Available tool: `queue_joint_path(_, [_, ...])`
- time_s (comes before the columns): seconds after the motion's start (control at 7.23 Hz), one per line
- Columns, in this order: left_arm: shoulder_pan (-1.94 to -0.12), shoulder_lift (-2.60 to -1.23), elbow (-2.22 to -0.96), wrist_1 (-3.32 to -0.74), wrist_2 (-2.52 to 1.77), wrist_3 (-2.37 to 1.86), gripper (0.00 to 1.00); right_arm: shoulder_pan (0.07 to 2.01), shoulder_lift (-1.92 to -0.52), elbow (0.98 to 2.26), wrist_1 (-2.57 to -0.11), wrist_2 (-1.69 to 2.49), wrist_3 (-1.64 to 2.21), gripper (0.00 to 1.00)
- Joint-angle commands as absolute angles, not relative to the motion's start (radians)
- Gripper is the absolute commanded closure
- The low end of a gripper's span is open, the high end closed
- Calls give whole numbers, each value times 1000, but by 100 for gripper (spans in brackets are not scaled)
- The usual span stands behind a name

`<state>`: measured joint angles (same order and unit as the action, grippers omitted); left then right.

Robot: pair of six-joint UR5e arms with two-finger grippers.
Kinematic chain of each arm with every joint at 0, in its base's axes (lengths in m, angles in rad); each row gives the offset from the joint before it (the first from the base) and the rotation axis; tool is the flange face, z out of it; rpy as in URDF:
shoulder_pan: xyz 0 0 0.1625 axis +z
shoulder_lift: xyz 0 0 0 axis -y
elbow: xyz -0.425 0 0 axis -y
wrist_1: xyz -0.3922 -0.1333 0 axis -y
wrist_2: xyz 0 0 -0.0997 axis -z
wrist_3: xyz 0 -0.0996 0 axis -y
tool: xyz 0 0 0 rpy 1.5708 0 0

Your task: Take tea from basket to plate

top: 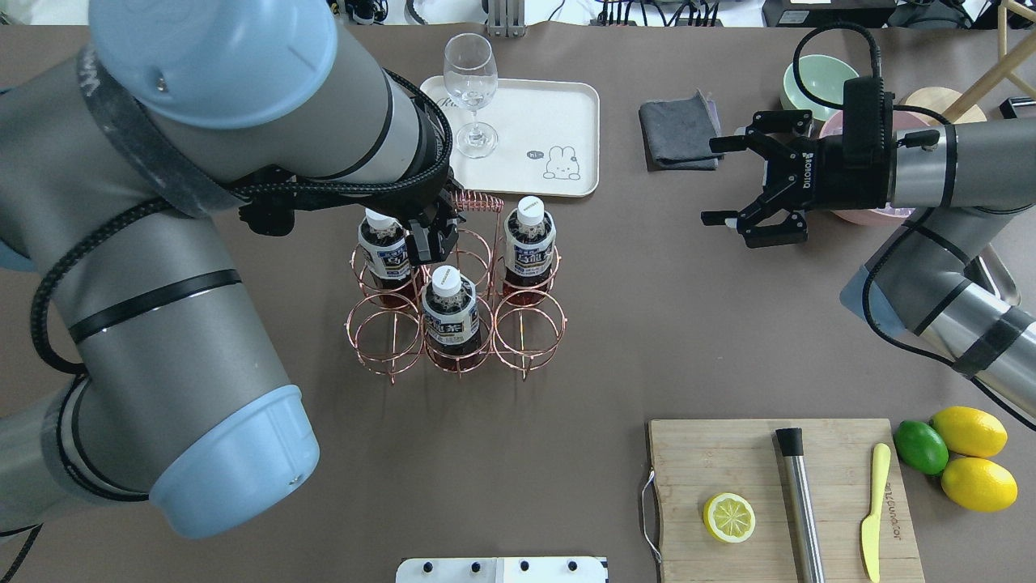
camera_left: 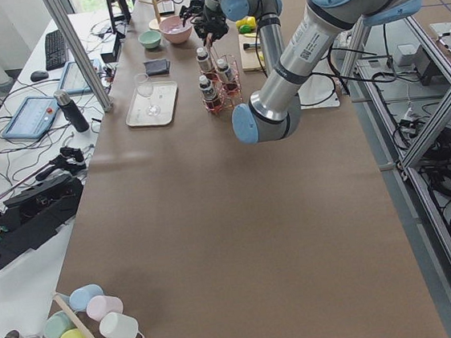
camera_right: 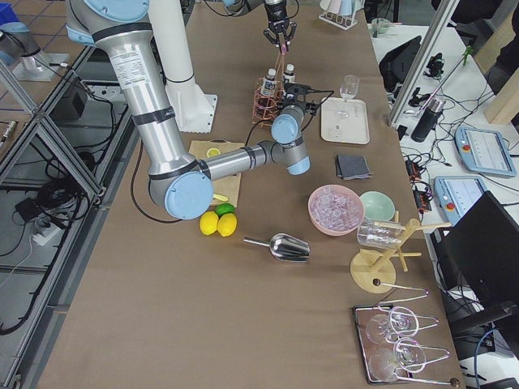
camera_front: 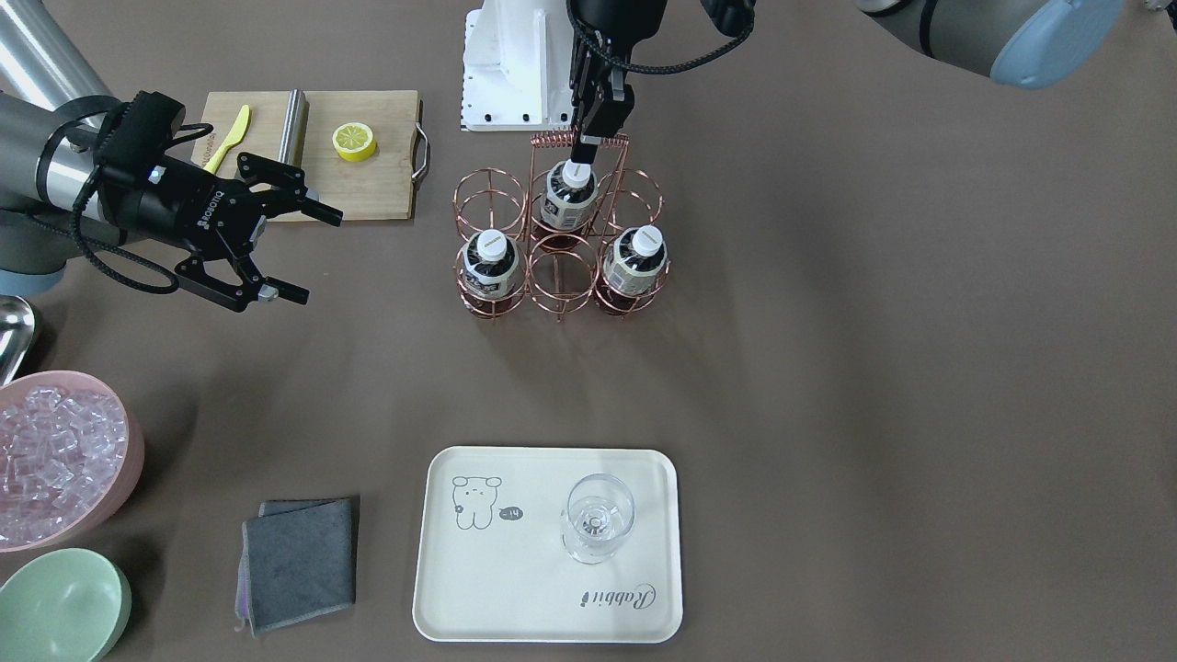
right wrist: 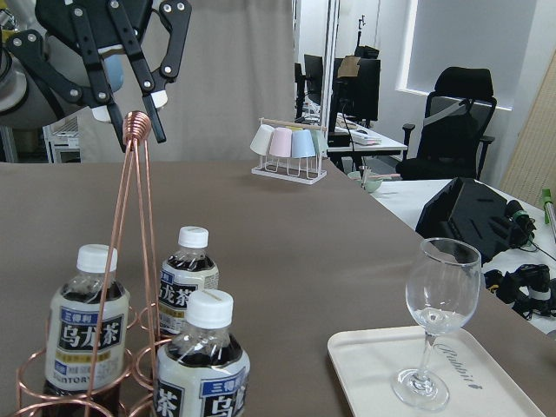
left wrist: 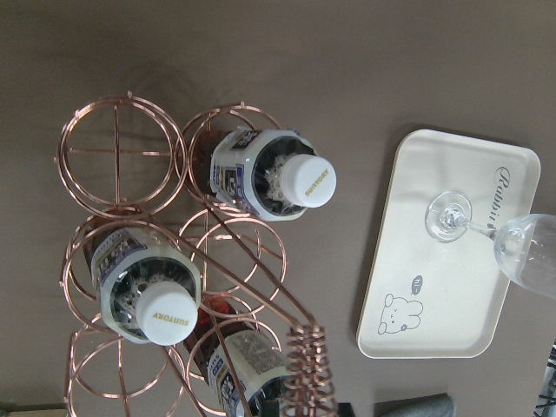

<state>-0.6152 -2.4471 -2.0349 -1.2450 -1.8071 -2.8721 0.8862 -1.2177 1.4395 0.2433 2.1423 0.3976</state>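
The copper wire basket (camera_front: 561, 276) holds three tea bottles: one in the cell nearest the robot (camera_front: 570, 191) and two on the far side (camera_front: 487, 259) (camera_front: 634, 257). My left gripper (camera_front: 588, 138) is closed on the basket's coil handle (right wrist: 137, 126), with its fingers (right wrist: 161, 104) either side of the handle top. The cream plate (camera_front: 515, 588) lies beyond the basket with a wine glass (camera_front: 598, 519) standing on it. My right gripper (camera_front: 315, 257) is open and empty, hovering well off to the side.
A cutting board (camera_front: 368, 184) with a lemon half, a metal rod and a yellow knife lies near the right arm. A pink bowl of ice (camera_front: 55, 460), a green bowl (camera_front: 55, 607) and a grey cloth (camera_front: 299, 561) sit beside the plate.
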Motion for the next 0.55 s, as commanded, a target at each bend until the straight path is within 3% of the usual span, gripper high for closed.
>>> queue_joint_path(0.0, [-592, -2445, -2019, -1258, -1787, -2869, 100, 871, -1215, 1439, 265, 2126, 408, 0])
queue_joint_path(0.41, [-588, -2434, -2017, -1268, -1781, -2862, 100, 870, -1212, 1440, 267, 2125, 403, 0])
